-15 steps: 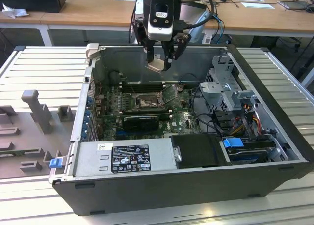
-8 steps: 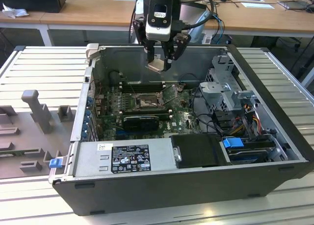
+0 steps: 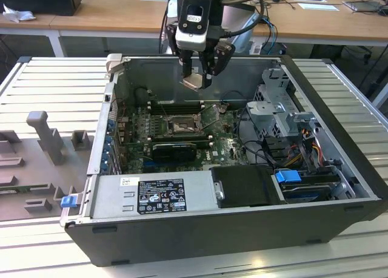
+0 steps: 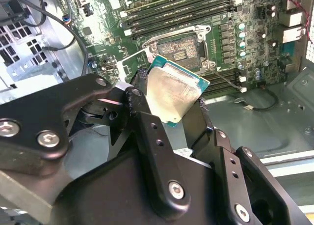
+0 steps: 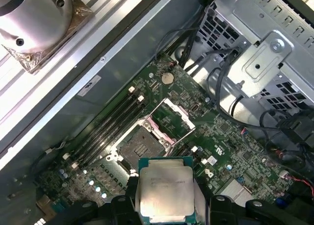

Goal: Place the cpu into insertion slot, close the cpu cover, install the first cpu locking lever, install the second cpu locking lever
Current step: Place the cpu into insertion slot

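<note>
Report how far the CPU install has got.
Done: the end effector grips the cpu, held over the open case. In hand: the cpu hangs above the motherboard, not yet down. Left: the insertion slot is empty and the cpu cover stands open, so closing and locking remain.

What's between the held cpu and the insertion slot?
Only open air: in the exterior view the cpu hangs well above the insertion slot, and in the first wrist view the cpu cover stands flipped open beside the slot.
</note>
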### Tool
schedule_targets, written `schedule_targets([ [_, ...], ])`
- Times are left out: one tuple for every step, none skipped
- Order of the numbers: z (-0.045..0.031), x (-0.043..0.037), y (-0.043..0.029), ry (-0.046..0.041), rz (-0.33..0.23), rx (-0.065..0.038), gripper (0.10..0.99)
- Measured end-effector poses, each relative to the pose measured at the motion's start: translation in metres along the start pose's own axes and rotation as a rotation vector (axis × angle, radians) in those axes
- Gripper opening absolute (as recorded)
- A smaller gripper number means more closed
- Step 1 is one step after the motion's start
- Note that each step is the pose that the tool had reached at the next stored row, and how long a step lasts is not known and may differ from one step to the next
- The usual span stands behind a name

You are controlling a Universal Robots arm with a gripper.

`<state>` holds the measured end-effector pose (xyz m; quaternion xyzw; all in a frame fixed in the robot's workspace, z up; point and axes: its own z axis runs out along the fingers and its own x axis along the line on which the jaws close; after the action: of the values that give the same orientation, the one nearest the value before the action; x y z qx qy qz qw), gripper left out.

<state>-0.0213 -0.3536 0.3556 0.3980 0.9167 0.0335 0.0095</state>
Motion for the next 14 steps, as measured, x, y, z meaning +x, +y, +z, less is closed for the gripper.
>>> schedule_targets([
  [0.0001,0.0,0.0,-0.0007,0.01,0.0,0.529],
  [0.0002,0.0,0.0,-0.0015,0.021,0.0,0.529],
  [0.0003,0.0,0.0,-0.0022,0.032,0.0,0.529],
  [0.0004,0.0,0.0,-0.0031,0.044,0.0,0.529],
  [0.0005,0.0,0.0,-0.0037,0.054,0.0,0.529],
  [0.0006,0.0,-0.0001,-0.0046,0.067,-0.001,0.529],
  [0.0007,0.0,0.0,-0.0054,0.077,-0.001,0.529],
  [0.0007,0.0,-0.0001,-0.0057,0.082,-0.001,0.529],
  [0.0008,0.0,-0.0001,-0.0061,0.088,-0.001,0.529],
  [0.0009,0.0,-0.0001,-0.0067,0.096,-0.001,0.529],
  [0.0009,0.0,-0.0001,-0.0071,0.102,-0.001,0.529],
  [0.0009,0.0,-0.0001,-0.0074,0.107,-0.001,0.529],
  [0.0009,0.0,-0.0001,-0.0077,0.111,-0.001,0.529],
  [0.001,0.0,-0.0001,-0.008,0.115,-0.001,0.529],
])
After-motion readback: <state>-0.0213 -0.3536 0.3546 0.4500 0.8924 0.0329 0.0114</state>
